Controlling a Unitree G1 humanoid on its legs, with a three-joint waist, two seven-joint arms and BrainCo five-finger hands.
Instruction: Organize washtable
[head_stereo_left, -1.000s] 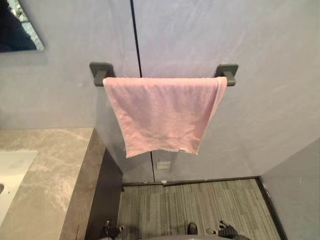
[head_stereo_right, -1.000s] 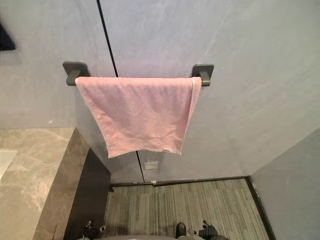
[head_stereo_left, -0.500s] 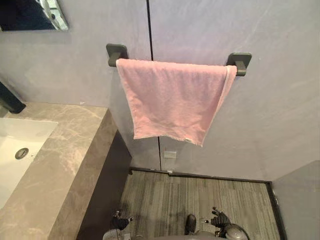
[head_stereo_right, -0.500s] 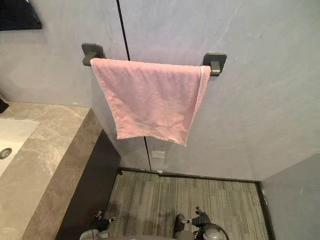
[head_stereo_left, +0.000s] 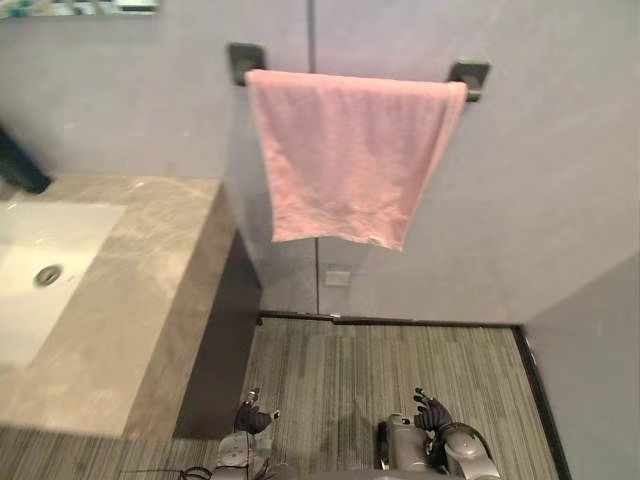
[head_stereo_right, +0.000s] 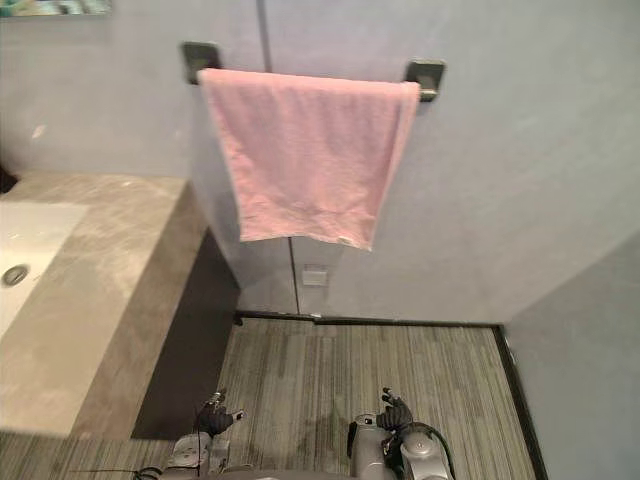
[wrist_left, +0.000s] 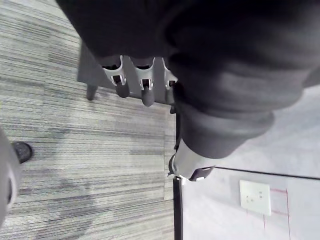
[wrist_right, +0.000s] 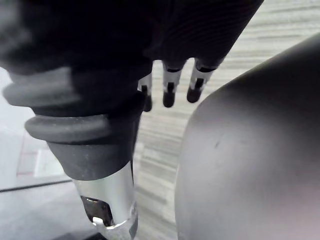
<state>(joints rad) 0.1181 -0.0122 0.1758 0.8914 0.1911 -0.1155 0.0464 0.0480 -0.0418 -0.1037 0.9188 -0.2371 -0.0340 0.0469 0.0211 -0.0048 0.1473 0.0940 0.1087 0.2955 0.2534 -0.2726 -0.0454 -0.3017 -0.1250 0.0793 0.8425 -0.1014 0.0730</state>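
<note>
- Left hand (head_stereo_left: 250, 418): hanging low over the striped carpet floor (head_stereo_left: 400, 360), close to the foot of the washtable; fingers (wrist_left: 132, 85) loose and nearly straight, pointing down, holding nothing.
- Right hand (head_stereo_left: 432, 412): equally low, well apart from the left hand, above the same carpet; fingers (wrist_right: 169, 92) relaxed and slightly spread, empty.
- Washtable (head_stereo_left: 150, 300): beige marble counter off to the left, well apart from both hands.
- White sink (head_stereo_left: 30, 290) sunk into the counter, with 1 round drain (head_stereo_left: 47, 275) in its bottom.
- Dark faucet (head_stereo_left: 20, 165) behind the sink, against the grey wall (head_stereo_left: 560, 180).
- Dark side panel (head_stereo_left: 215, 350) of the washtable: upright between the left hand and the countertop.
- Pink towel (head_stereo_left: 350, 150): draped flat on the wall between 2 dark brackets (head_stereo_left: 243, 60), to the right of the counter, lower edge slanted and hanging free.
- Wall socket (head_stereo_left: 338, 277): just under the towel's hem, above the floor.
</note>
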